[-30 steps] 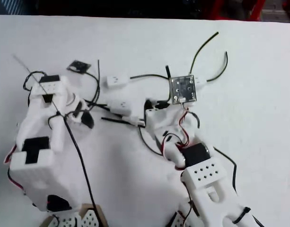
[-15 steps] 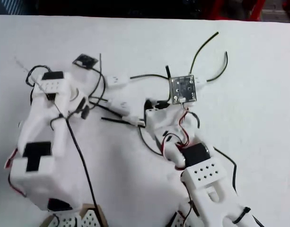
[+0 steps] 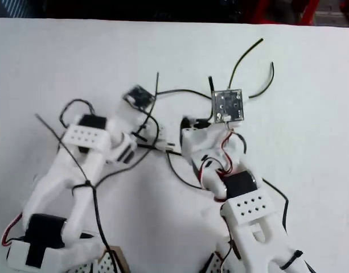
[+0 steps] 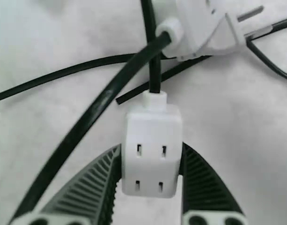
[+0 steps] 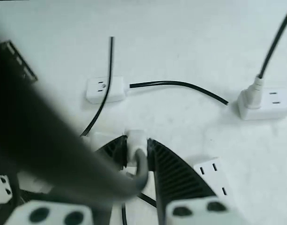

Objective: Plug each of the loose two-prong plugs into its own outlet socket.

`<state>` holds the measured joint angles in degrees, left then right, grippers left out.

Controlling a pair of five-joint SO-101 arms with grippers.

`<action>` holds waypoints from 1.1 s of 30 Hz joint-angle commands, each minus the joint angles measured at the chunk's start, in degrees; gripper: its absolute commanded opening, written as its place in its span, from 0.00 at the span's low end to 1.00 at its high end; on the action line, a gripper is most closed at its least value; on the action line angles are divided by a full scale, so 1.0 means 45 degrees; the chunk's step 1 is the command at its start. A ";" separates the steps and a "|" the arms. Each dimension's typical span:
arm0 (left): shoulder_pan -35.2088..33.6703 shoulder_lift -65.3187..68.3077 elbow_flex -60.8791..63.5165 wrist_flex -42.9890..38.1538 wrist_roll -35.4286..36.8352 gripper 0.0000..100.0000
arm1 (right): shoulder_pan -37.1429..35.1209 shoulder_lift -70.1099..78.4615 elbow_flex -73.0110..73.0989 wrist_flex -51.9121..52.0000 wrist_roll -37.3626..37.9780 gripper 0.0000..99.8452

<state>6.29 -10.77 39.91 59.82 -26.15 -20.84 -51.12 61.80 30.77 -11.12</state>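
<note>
My left gripper (image 4: 150, 151) is shut on a white outlet socket (image 4: 151, 161), its ribbed fingers (image 4: 103, 180) pressing both sides; the socket's slots face the camera and its black cord runs away from it. Just beyond lies a loose white two-prong plug (image 4: 206, 29) with bare prongs. My right gripper (image 5: 136, 140) is shut on a small white plug body (image 5: 135, 142) whose dark cord bends back toward the camera. In the high view the left gripper (image 3: 147, 126) and the right gripper (image 3: 188, 122) sit close together at the table's middle, with a small white plug (image 3: 161, 146) between them.
Other white sockets lie on the table: one (image 5: 105, 89) with a cord, one (image 5: 267, 103) farther off, one (image 5: 213, 176) beside the right fingers. Loose black cords (image 3: 251, 60) curl at the back right. A dark blurred cable (image 5: 45, 154) crosses the right wrist view.
The left arm has swung right toward the table's middle and its gripper now holds a socket. The right arm has shifted slightly away from the front edge.
</note>
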 commanded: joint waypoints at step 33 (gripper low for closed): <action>-0.6300 -0.8742 0.5021 0.0000 0.0918 0.34 | -0.2882 -0.0342 -0.0195 0.0713 0.3263 0.02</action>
<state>-17.19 -48.40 60.22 64.22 -22.37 -31.03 -51.12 61.80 33.23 0.04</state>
